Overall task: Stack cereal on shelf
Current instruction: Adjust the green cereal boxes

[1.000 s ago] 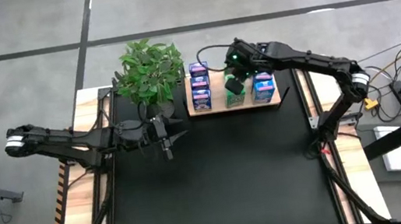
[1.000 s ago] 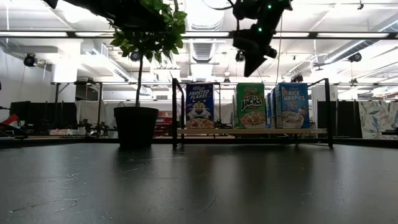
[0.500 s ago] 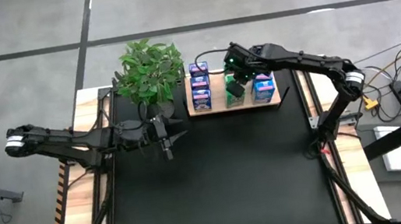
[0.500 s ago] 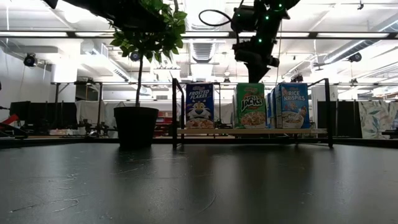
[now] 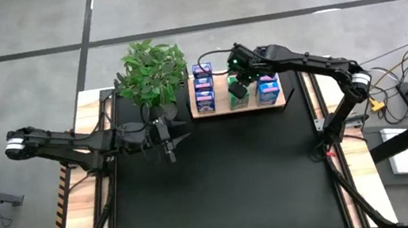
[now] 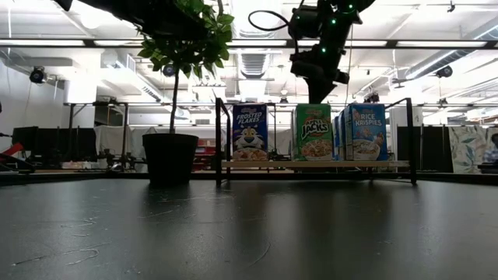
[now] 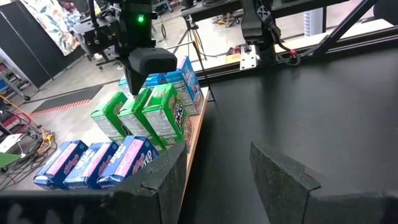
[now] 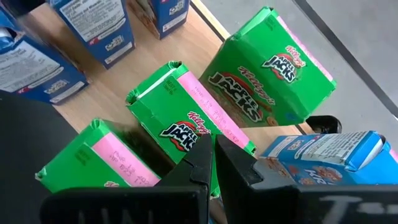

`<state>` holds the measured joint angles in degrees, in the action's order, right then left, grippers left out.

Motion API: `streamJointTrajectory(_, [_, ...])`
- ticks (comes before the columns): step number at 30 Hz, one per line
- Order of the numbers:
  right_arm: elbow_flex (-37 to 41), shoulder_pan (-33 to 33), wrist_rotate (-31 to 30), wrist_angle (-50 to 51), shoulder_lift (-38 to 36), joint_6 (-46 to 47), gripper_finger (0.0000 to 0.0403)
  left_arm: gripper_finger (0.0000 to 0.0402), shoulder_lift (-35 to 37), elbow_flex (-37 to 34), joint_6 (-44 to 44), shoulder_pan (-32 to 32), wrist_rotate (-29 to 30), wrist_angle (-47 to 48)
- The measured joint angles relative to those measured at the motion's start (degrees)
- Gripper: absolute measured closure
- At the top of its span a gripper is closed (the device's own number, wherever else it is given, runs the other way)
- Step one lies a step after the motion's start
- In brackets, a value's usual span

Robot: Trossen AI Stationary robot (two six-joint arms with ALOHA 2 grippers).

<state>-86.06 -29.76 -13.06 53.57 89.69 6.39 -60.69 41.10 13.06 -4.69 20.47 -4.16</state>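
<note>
Hovering over the green cereal boxes (image 5: 239, 93) on the shelf (image 5: 223, 108), the right gripper (image 5: 238, 88) has its fingers pressed together, holding nothing.

A robotics lab: exposed ceiling ducts (image 6: 253, 58), strip lights (image 6: 70, 43), metal racks (image 6: 93, 128) and loose cables (image 5: 398, 75).

Right gripper (image 5: 239, 89) raised, jaws closed; left gripper (image 5: 170, 146) parked, jaws parted.
</note>
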Motion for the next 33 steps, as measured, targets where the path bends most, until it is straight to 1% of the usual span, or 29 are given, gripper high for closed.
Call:
streamJointTrajectory(13, [0.0,0.1,0.0,0.2,-0.5,-0.2,0.039,0.0241,0.0,0.0,0.0,0.0,0.0,-0.2])
streamJointTrajectory(21, [-2.9,0.1,-0.5,0.3,-0.8,-2.0,0.039,0.0241,0.0,0.0,0.0,0.0,0.0,-0.1])
streamJointTrajectory(33, [-2.8,-5.0,-0.5,-6.5,1.3,-7.0,0.039,0.0241,0.0,0.0,0.0,0.0,0.0,0.1])
